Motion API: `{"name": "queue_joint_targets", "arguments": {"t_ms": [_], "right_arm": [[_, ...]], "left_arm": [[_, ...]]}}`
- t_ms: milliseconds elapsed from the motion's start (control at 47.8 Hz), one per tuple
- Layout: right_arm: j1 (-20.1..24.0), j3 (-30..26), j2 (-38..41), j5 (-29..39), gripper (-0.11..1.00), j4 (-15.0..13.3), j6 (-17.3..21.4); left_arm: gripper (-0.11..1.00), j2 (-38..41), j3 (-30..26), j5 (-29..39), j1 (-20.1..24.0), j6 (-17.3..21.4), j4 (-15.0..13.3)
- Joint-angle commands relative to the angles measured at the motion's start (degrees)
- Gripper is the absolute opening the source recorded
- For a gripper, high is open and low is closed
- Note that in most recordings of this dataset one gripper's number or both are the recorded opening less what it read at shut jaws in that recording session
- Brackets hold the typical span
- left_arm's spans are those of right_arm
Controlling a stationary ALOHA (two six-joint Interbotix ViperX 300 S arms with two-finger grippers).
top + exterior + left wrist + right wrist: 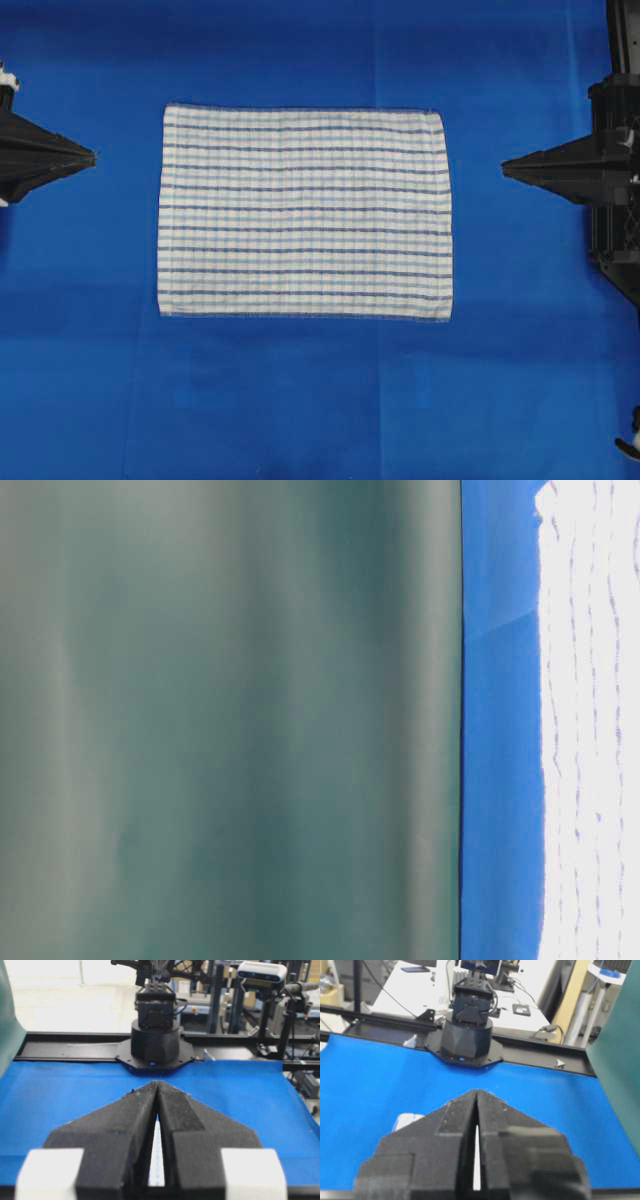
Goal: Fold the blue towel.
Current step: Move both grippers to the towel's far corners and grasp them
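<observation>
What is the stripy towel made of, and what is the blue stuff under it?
The striped towel looks like woven cotton cloth: matte, with a slightly bumpy weave and wavy hems. The blue table covering seems to be thin fabric or felt; it is flat and dull, with faint fold creases. The exact fibres cannot be told from here.

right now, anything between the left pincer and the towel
Nothing: the overhead view shows only bare blue table covering between the left pincer and the blue towel.

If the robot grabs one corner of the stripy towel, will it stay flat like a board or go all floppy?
Probably floppy: the blue towel is thin woven cloth lying flat, with slightly wavy edges, so it should droop and bend. It looks light. It might drag a bit on the table cover instead of sliding easily.
</observation>
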Motion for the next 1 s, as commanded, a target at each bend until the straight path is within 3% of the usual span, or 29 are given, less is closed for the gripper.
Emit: {"name": "queue_joint_targets", "arguments": {"t_ms": [0, 209, 418, 628, 732, 921, 983], "right_arm": [[-0.4, -1.1, 0.6, -0.4, 0.01, 0.1, 0.3], [-1.5, -3.3, 3.0, 4.8, 0.01, 0.6, 0.4], [-9.2, -2.9, 9.1, 6.1, 0.01, 5.2, 0.4], [-14.9, -3.1, 17.1, 5.9, 0.02, 8.0, 0.4], [-17.0, -3.3, 22.0, 5.6, 0.14, 8.7, 0.4], [-20.1, -2.7, 29.2, 3.6, 0.51, 9.8, 0.4], [-20.8, -2.5, 31.5, 2.5, 0.62, 10.1, 0.4]], "left_arm": [[0.0, 0.4, -1.0, 0.4, -0.2, -0.3, -2.0], [0.0, 2.1, -0.9, 0.7, 0.3, 0.4, -2.0], [0.0, 9.4, -1.0, 0.6, 5.0, 0.3, -2.0], [0.03, 18.1, -1.4, 0.6, 10.6, 0.3, -2.0], [0.23, 21.6, -1.4, 0.4, 13.2, -0.3, -2.1], [0.75, 28.7, -1.4, -0.4, 18.0, -0.5, -2.3], [0.79, 31.2, -1.3, -1.2, 19.2, -0.5, -2.3]]}}
